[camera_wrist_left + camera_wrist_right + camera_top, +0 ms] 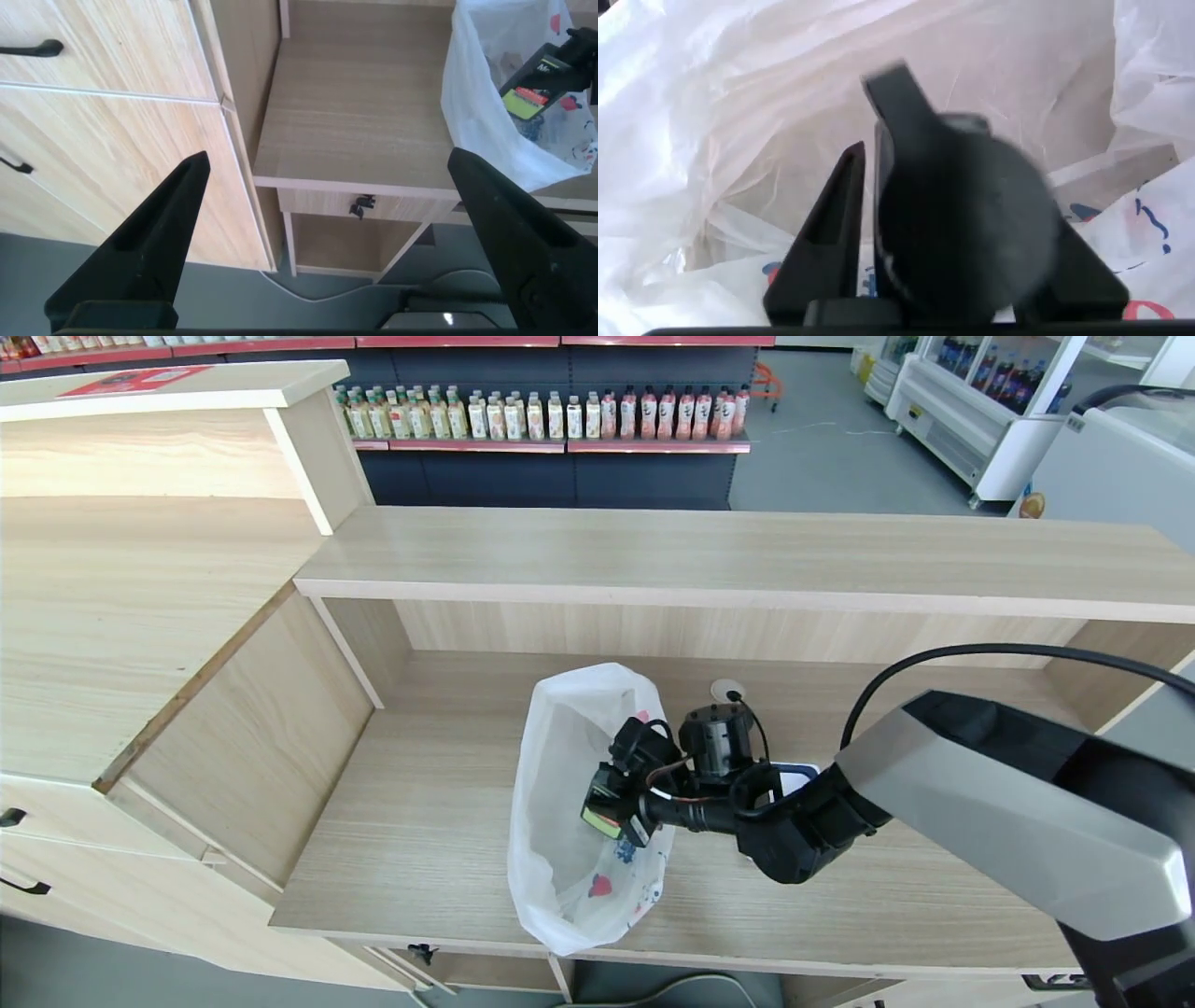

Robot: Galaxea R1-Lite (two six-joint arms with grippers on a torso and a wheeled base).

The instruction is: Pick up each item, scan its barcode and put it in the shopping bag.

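The right gripper [611, 807] has its jaws pinched on a dark pump bottle [600, 819] with a green label. It is held near the bottom of the shopping bag [560, 728], whose white plastic surrounds them. That looks low enough to let go without missing. Under them the bag stands on the counter [420, 840]. The left gripper [329, 157] hangs spread wide and empty, well aside, likely to keep clear.

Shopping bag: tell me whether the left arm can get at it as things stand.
Probably its side, yes: bare counter lies between the open left gripper and the shopping bag. Its mouth, likely not: the right gripper holds a dark item low inside.
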